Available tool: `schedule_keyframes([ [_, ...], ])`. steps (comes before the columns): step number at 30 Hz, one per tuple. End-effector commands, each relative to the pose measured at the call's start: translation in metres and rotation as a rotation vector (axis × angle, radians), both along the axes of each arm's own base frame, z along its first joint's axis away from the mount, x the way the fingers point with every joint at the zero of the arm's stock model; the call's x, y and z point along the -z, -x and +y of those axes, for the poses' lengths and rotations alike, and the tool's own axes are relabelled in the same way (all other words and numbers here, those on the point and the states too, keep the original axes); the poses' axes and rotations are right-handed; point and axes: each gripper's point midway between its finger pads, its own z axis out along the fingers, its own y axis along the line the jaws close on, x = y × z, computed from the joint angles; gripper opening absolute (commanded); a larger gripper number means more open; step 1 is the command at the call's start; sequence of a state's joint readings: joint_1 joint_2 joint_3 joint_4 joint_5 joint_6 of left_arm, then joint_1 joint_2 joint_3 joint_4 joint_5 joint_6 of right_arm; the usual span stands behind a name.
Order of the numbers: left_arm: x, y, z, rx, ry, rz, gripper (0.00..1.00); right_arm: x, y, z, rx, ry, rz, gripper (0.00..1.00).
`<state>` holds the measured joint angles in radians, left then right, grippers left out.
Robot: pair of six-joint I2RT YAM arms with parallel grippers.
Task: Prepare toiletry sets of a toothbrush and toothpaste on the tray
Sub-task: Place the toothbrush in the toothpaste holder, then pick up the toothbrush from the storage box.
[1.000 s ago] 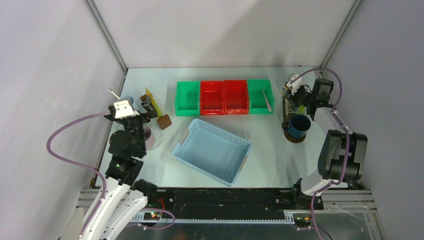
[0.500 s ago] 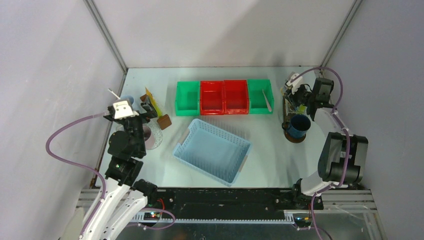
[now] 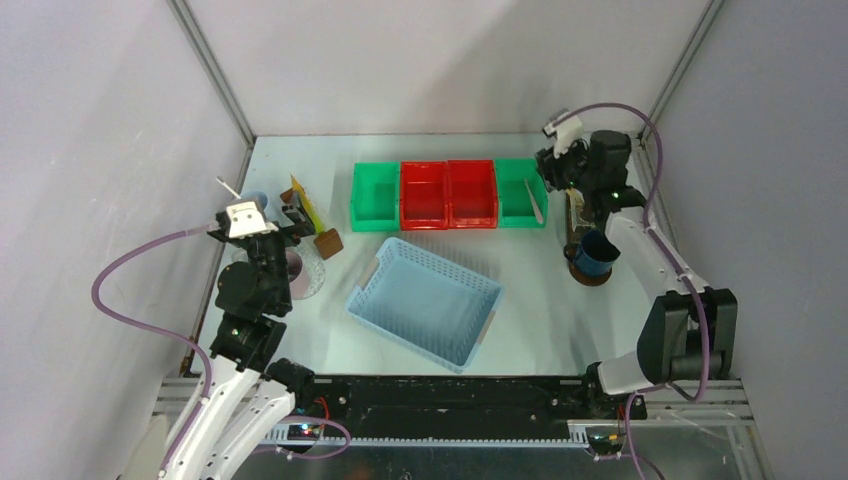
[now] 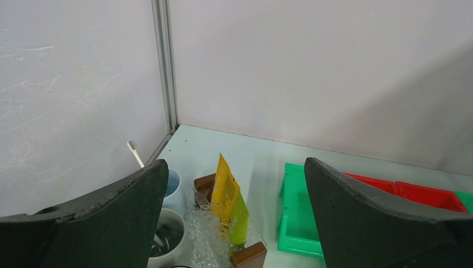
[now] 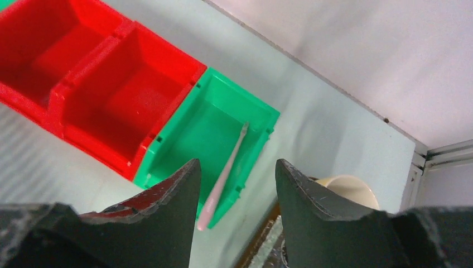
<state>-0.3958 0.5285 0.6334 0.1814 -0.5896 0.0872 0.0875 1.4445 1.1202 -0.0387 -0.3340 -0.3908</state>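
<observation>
Dark brown, the tray (image 3: 588, 280) lay along the right edge of the table (image 3: 300, 160), running near to far. I noted a dark blue mug (image 3: 597, 250) standing on its near end. A cream mug (image 5: 347, 187) showed just right of the bins, its base hidden behind a finger. I could not tell what either mug contained.

The right gripper (image 5: 236, 167) hung over the far right of the table, above the right-hand green bin (image 5: 189, 134). Its fingers stood apart with nothing between them. A loose toothbrush (image 5: 226, 176), thin and pale, lay in that bin, head toward the far wall, handle end overhanging the near rim. Two red bins (image 5: 111, 95) adjoined it on the left, and a second green bin (image 3: 374, 195) closed the row.

The left gripper (image 4: 235, 163) was raised at the left side of the table, fingers spread wide and holding nothing. Beyond it I recorded a pale blue mug (image 4: 172, 187) with a second toothbrush (image 4: 135, 153) leaning out toward the left wall. A grey mug (image 4: 167, 237) sat just near of it. A yellow tube (image 4: 225, 184) and a green tube (image 4: 240, 215) stood against each other to the right of those mugs, with a small brown block (image 4: 249, 254) near them.

A light blue perforated basket (image 3: 425, 300) sat skewed mid-table, near of the bins.
</observation>
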Motion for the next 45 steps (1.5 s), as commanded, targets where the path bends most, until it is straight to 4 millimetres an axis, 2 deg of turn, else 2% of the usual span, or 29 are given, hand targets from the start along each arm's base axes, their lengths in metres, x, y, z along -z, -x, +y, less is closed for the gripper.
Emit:
schedule_keyframes([
  [1,-0.004,0.0,0.0,0.006,0.007,-0.027,0.99,-0.006,-0.01,0.009,0.181,-0.046,0.12,0.55],
  [2,-0.004,0.0,0.0,0.007,0.007,-0.027,0.98,0.004,-0.006,0.006,0.22,-0.023,0.176,0.55],
  [3,-0.004,0.0,0.0,0.008,0.008,-0.027,0.98,0.007,-0.012,0.014,0.228,-0.028,0.203,0.54],
  [4,-0.004,0.0,-0.001,0.009,0.008,-0.026,0.98,0.017,-0.008,0.013,0.254,-0.002,0.258,0.54],
  [5,-0.003,0.0,0.0,0.008,0.006,-0.025,0.98,0.023,-0.012,0.021,0.26,0.011,0.284,0.53],
  [6,-0.003,0.0,0.0,0.008,0.007,-0.024,0.98,0.033,-0.014,0.02,0.284,0.043,0.323,0.53],
  [10,-0.004,0.0,0.0,0.007,0.006,-0.025,0.98,0.056,-0.018,0.025,0.331,0.091,0.392,0.5],
  [21,-0.003,0.001,0.001,0.003,0.004,-0.024,0.98,0.115,-0.024,0.022,0.395,0.187,0.542,0.44],
  [29,-0.004,0.002,0.001,0.002,0.005,-0.025,0.98,0.144,-0.032,0.022,0.427,0.213,0.592,0.41],
  [37,-0.004,0.001,0.002,0.0,0.003,-0.022,0.98,0.163,-0.039,0.014,0.502,0.23,0.601,0.4],
  [45,-0.004,0.001,0.002,-0.002,0.002,-0.019,0.98,0.182,-0.037,0.018,0.506,0.22,0.652,0.39],
])
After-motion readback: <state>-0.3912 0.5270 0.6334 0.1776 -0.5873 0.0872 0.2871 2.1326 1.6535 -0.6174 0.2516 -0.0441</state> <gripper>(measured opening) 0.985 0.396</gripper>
